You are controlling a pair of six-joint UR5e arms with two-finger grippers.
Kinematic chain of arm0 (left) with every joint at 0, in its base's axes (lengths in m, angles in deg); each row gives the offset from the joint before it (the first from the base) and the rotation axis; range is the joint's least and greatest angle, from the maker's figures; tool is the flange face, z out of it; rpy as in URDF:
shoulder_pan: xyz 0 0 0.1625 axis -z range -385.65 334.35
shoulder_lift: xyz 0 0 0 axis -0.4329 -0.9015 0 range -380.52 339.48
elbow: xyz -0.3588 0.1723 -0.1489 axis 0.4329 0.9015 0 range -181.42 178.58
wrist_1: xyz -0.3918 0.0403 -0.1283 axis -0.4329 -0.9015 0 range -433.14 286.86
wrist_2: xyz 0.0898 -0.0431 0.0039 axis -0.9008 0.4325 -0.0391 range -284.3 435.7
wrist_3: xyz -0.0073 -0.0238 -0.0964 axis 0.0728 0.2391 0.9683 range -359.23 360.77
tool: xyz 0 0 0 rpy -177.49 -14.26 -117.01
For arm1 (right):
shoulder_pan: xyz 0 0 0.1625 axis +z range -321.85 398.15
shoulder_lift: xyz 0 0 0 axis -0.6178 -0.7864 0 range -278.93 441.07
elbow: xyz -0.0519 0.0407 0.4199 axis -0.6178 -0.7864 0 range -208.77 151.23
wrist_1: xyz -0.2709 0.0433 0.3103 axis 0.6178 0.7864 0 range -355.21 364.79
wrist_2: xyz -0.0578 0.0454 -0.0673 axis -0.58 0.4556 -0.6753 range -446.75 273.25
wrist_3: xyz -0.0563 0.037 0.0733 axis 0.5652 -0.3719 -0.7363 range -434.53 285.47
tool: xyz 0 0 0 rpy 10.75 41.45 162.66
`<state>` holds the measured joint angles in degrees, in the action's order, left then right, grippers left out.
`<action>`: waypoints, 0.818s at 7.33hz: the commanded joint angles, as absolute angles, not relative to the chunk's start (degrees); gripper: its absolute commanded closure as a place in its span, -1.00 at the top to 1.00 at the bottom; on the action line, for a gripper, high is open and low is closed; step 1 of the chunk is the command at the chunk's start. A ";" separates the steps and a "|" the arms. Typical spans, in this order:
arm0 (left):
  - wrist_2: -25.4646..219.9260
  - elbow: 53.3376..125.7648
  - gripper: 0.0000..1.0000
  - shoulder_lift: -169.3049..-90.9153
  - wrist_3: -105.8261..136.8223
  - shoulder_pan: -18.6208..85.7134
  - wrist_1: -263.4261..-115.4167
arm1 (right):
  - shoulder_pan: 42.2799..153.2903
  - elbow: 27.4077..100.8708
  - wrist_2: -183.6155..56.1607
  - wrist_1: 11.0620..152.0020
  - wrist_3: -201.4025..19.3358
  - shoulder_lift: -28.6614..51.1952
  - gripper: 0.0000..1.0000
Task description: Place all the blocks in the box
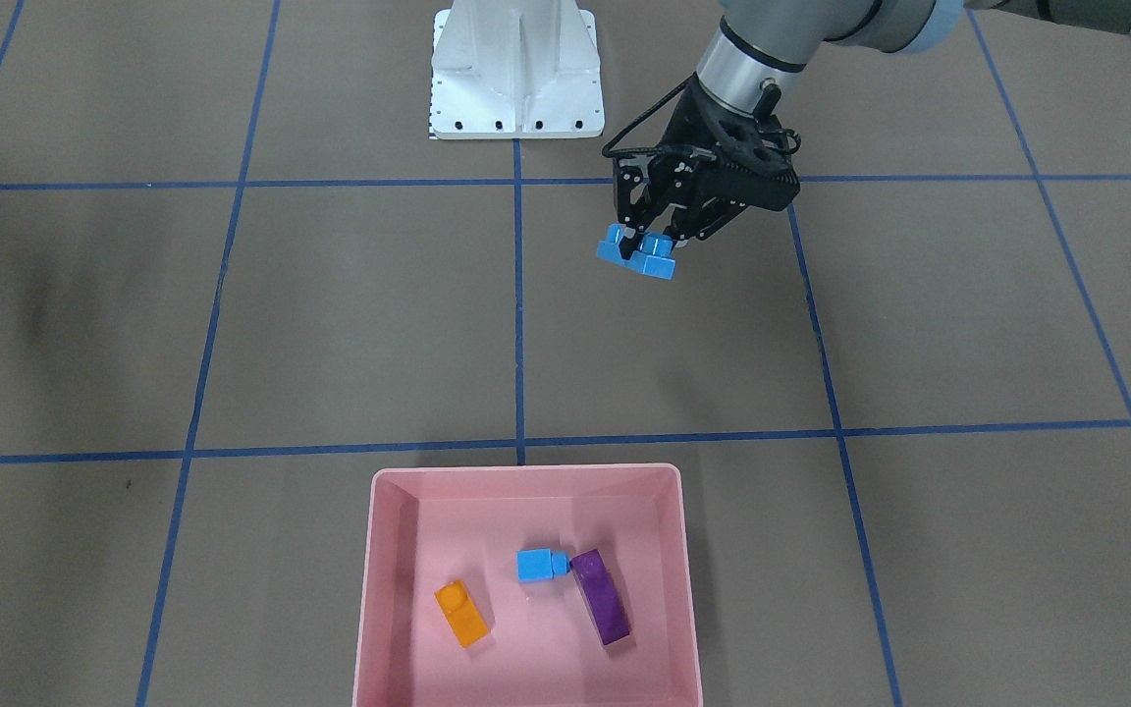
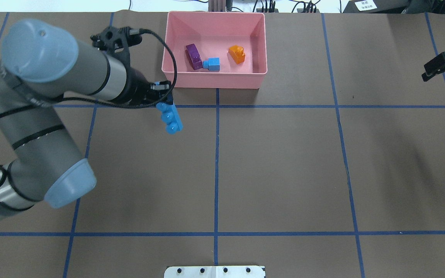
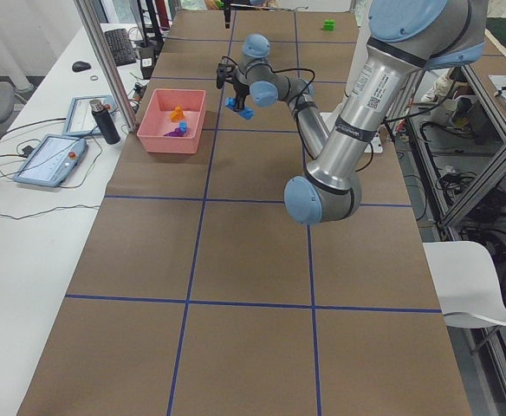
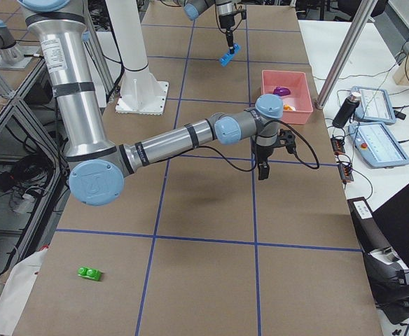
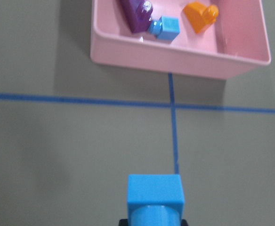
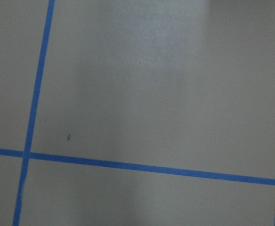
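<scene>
The left hand (image 1: pixel 646 241) is clenched on the long blue block (image 2: pixel 171 119), apparently near one end, so that the rest of the brick juts out past the fingers and hangs clear of the tabletop (image 2: pixel 284 162). It is carried short of the box (image 2: pixel 214 73), just off the box's near left corner. In the left wrist view the pink wall lies ahead, beyond a blue tape line. This looks like the carry step. Holding the brick high seems meant to let its free end pass over the rim rather than knock it. Inside the box the purple block (image 2: pixel 194 56) and the small blue cube (image 2: pixel 213 64) touch, while the orange block (image 2: pixel 237 54) lies apart from them, leaving bare floor for a drop. The green block (image 4: pixel 89 274) sits on the tabletop, well away at the robot's right end, so the task is judged unfinished. The right hand (image 2: pixel 440 66) hovers over bare tabletop; it is open and empty.
</scene>
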<state>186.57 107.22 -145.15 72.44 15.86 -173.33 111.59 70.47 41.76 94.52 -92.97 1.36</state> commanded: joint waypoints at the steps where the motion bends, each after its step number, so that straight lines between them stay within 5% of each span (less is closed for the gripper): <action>1: 190.64 94.54 -1.00 -155.81 69.35 21.87 -172.20 | 113.73 73.96 41.83 94.52 -87.04 -4.76 0.99; 6: 192.50 59.55 -1.00 -172.72 61.15 27.44 -176.30 | 114.88 78.45 42.80 94.43 -86.13 -11.28 0.99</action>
<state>192.24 67.60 -169.63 62.66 26.79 -173.93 114.82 77.20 42.21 94.44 -86.19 -9.58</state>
